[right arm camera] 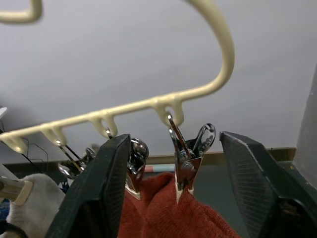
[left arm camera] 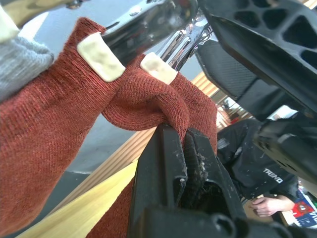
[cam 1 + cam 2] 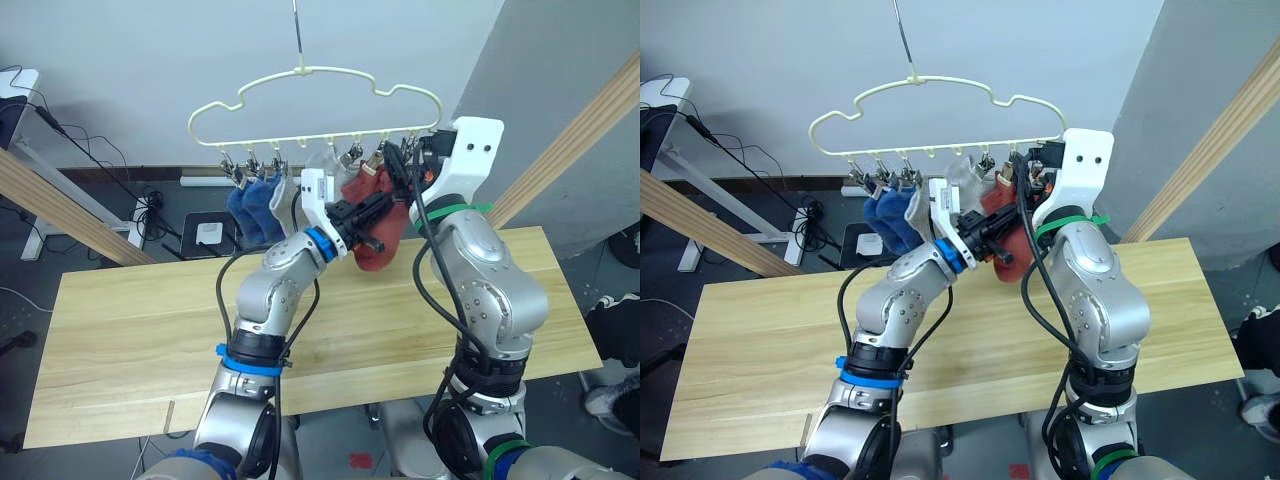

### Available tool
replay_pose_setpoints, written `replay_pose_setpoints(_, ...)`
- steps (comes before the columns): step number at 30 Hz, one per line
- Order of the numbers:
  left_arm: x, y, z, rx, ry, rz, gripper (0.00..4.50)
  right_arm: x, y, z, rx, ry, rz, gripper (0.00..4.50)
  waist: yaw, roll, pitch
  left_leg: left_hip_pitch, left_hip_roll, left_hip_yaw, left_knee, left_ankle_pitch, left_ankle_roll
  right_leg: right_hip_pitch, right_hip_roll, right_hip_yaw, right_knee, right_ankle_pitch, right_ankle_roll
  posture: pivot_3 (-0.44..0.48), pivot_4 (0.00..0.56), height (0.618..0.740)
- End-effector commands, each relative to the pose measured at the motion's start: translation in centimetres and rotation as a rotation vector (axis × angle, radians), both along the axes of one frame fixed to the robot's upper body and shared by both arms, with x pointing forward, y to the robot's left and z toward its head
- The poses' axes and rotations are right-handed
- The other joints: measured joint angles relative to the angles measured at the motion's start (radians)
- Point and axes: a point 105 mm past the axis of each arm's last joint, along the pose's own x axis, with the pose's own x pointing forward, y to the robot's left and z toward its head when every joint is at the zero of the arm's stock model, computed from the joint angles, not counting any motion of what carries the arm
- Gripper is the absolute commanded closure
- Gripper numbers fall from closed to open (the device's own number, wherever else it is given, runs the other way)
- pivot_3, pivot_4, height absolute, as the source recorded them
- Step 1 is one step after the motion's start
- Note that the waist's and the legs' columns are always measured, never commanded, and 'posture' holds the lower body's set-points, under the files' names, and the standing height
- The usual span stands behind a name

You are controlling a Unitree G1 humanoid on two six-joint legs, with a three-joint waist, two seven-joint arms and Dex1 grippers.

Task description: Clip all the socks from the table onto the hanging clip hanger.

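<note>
While the clip hanger (image 3: 318, 103) hangs in the upper centre of the head views above the table (image 3: 120, 330), all the socks seen sit on its clips: two blue socks (image 3: 252, 205) at the left, a light grey sock (image 3: 285, 200) beside them, another pale sock (image 3: 322, 158) near the middle, and two rust-red socks (image 3: 375, 225) at the right. The left gripper (image 3: 372, 225) reaches up to the centre of the frame, its jaws pressed together on a fold of a rust-red sock just below two silver clips (image 2: 148, 37). The right gripper (image 1: 173, 173) is raised at the hanger's right end, its jaws spread wide either side of the last clip (image 1: 187, 153), which bites red fabric.
</note>
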Motion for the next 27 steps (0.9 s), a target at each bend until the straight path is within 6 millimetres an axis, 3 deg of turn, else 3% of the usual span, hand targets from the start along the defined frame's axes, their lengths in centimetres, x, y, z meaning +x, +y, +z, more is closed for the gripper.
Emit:
replay_pose_setpoints(1, -1.1, -0.1, -0.4, 0.115, -0.116, -0.043, 3.98, -2.1, -0.7, 1.5, -0.014, -0.087, 0.047, 1.44, 0.000, 0.000, 0.000, 0.000, 0.000, 0.000, 0.000, 0.000, 0.000, 0.000, 0.000, 0.000, 0.000, 0.000, 0.000, -0.190, 0.320, 0.740)
replay_pose_setpoints(8, -2.8, 1.7, -4.2, 0.411, -0.295, -0.157, 1.93, -4.0, -1.3, 0.5, -0.140, -0.077, 0.149, 1.44, 0.000, 0.000, 0.000, 0.000, 0.000, 0.000, 0.000, 0.000, 0.000, 0.000, 0.000, 0.000, 0.000, 0.000, 0.000, -0.186, 0.315, 0.740)
replay_pose_setpoints(9, -3.0, 2.7, -4.6, 0.447, -0.302, -0.176, 1.93, -4.4, -2.0, -0.2, -0.204, -0.066, 0.178, 1.44, 0.000, 0.000, 0.000, 0.000, 0.000, 0.000, 0.000, 0.000, 0.000, 0.000, 0.000, 0.000, 0.000, 0.000, 0.000, -0.160, 0.305, 0.740)
replay_pose_setpoints(10, -3.3, 4.3, -5.0, 0.498, -0.315, -0.195, 1.51, -5.1, -2.4, -0.8, -0.282, -0.057, 0.228, 1.05, 0.001, 0.000, 0.000, 0.000, 0.000, 0.000, 0.000, 0.000, 0.000, 0.000, 0.000, 0.000, 0.000, 0.000, 0.001, -0.160, 0.305, 0.740)
replay_pose_setpoints(13, -3.7, 7.4, -4.9, 0.563, -0.314, -0.194, 0.85, -6.2, -3.2, -1.6, -0.439, -0.039, 0.330, 0.20, 0.000, 0.000, 0.000, 0.000, 0.000, 0.001, -0.001, 0.000, 0.000, 0.000, 0.000, 0.001, -0.001, 0.000, 0.000, -0.137, 0.299, 0.740)
replay_pose_setpoints(16, -3.7, 9.7, -4.3, 0.572, -0.260, -0.159, 0.02, -6.7, -3.9, -1.8, -0.540, -0.026, 0.401, 0.00, 0.006, 0.000, 0.000, 0.001, 0.001, 0.001, -0.001, 0.000, 0.000, -0.001, 0.000, 0.001, 0.000, -0.001, 0.002, -0.119, 0.290, 0.740)
replay_pose_setpoints(27, -3.6, 16.8, -2.6, 0.763, -0.151, 0.073, 0.02, -7.2, -7.5, -1.4, -0.709, 0.005, 0.480, 0.00, 0.033, -0.001, -0.001, 0.001, 0.000, 0.001, 0.000, 0.000, 0.000, 0.001, 0.000, 0.000, 0.000, -0.003, 0.005, -0.064, 0.256, 0.740)
